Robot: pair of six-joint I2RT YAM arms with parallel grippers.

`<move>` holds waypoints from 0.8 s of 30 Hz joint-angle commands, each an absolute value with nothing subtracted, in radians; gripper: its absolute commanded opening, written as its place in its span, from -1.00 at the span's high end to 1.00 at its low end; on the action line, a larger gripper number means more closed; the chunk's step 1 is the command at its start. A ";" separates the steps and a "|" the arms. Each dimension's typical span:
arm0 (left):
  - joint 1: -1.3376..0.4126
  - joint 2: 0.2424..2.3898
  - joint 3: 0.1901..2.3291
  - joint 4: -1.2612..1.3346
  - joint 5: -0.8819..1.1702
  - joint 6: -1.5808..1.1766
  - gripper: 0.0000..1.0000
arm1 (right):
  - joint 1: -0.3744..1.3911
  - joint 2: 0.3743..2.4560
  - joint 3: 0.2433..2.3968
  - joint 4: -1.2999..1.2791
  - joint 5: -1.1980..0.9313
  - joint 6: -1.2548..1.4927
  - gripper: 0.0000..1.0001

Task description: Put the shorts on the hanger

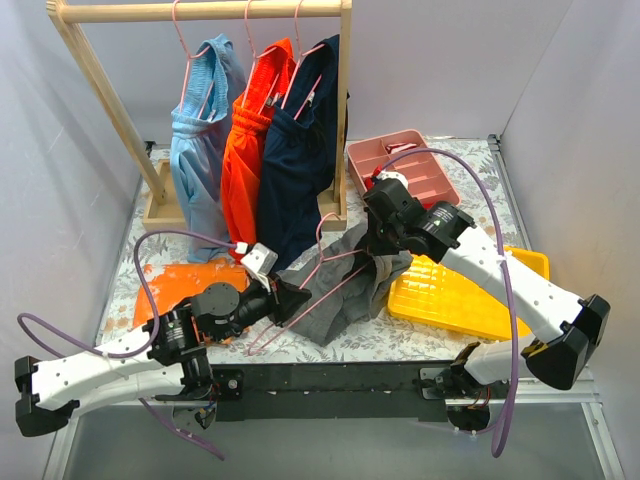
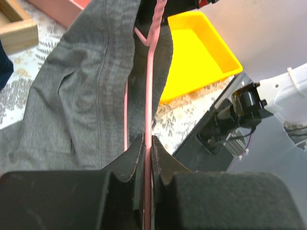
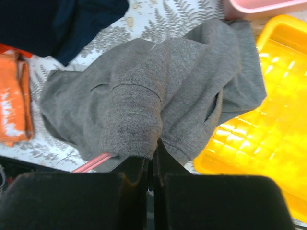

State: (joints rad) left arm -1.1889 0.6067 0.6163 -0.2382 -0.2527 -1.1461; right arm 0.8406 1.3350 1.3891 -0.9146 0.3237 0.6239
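Observation:
The dark grey shorts (image 1: 345, 290) lie bunched on the table's middle, partly draped over the pink wire hanger (image 1: 322, 262), whose hook points toward the rail. My left gripper (image 1: 298, 300) is shut on the hanger's wire (image 2: 148, 105), with the shorts (image 2: 72, 96) hanging just left of the wire. My right gripper (image 1: 383, 262) is shut on a fold of the shorts (image 3: 158, 91) and holds it raised. A short stretch of the hanger (image 3: 91, 163) shows under that fold. Only a little of the hanger is hidden by the fabric.
A wooden rail frame (image 1: 200, 12) at the back holds light blue, orange and navy garments on hangers. A pink tray (image 1: 400, 165) sits back right and a yellow tray (image 1: 470, 295) at the right. An orange blotched garment (image 1: 190, 282) lies at the left.

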 commanded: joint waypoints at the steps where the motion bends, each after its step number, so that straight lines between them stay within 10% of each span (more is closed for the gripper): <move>1: -1.196 0.606 0.552 -0.031 -0.310 -1.112 1.00 | 0.865 1.319 1.431 -0.839 0.224 0.652 0.97; 10: -1.267 0.643 0.468 0.189 -0.396 -1.071 1.00 | 0.850 1.247 1.332 -0.822 0.284 0.695 0.72; 17: -1.304 0.693 0.428 0.314 -0.397 -1.023 1.00 | 0.798 1.218 1.344 -0.841 0.247 0.675 -0.26; 24: -1.316 0.817 0.394 0.452 -0.330 -1.011 1.00 | 0.505 1.085 1.247 -0.835 0.063 0.644 -0.47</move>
State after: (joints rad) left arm -1.3045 0.7788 0.3988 0.3313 -0.3683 -1.0397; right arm 0.6109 1.1564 1.3033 -0.8612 0.1665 0.6609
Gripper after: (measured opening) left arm 0.040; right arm 0.726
